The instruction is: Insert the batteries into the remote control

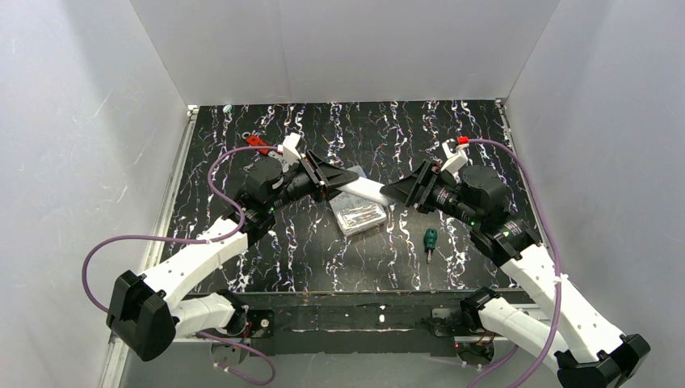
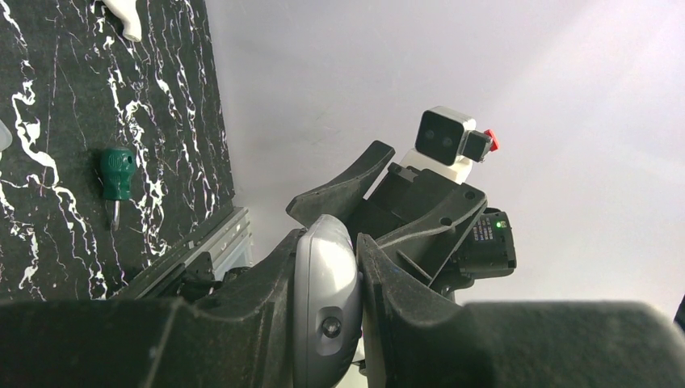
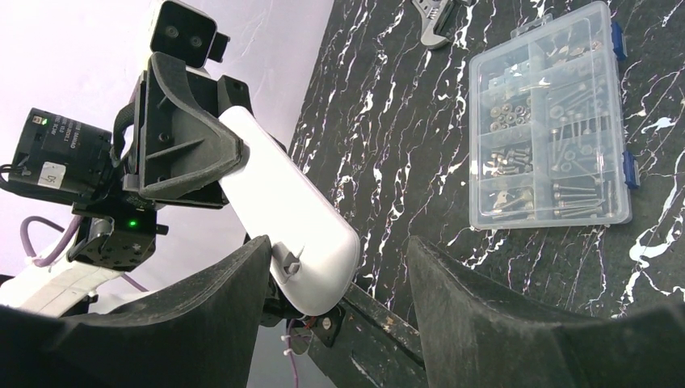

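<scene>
**A:** What is lying nearest the arms?

**B:** A green screwdriver [image 1: 430,240] and, just past it, the clear parts box [image 1: 359,217]. Both are resting on the table [image 1: 363,129].

**A:** And the remote control [image 3: 275,194]?

**B:** It is hanging in the air over the box. The left gripper [image 2: 329,242] is clamping one end, and I would judge it is offering the other end across. The right gripper [image 3: 339,250] is gaping, with its fingers flanking that free end rather than pinching it.

**A:** Which way is it pointing?

**B:** Its long axis is running left to right across the table. The free end is aiming at the right arm.
</scene>
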